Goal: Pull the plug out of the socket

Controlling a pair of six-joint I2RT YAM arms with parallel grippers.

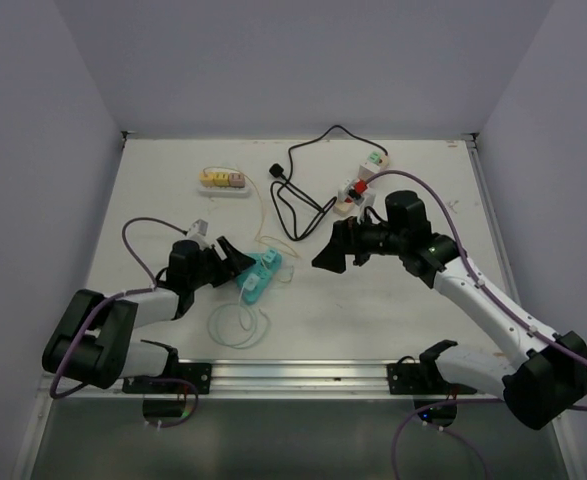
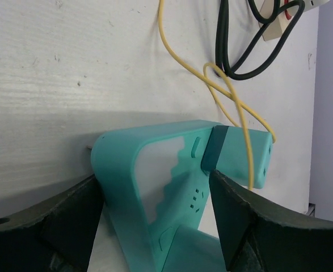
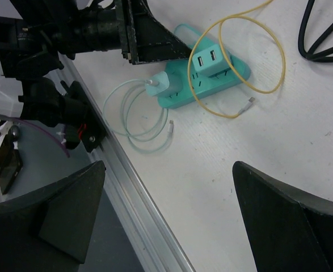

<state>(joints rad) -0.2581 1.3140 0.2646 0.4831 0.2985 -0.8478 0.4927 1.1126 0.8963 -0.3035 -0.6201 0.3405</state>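
A teal power strip [image 1: 256,278] lies left of centre on the table. In the right wrist view [image 3: 223,79] it carries a teal two-port USB charger [image 3: 207,59] and a white plug [image 3: 157,85] with a pale green cable [image 3: 138,122]. My left gripper [image 1: 237,258] is closing around the strip's end, and the left wrist view shows one finger on each side of the strip [image 2: 132,181]. My right gripper [image 1: 325,248] hangs open and empty above the table, to the right of the strip, with bare table between its fingers [image 3: 58,221].
A yellow cable [image 1: 273,225] loops over the strip. A black cable [image 1: 303,190], a white strip with coloured plugs [image 1: 223,180] and a red, white and green strip [image 1: 363,180] lie at the back. The metal rail [image 1: 293,375] runs along the near edge.
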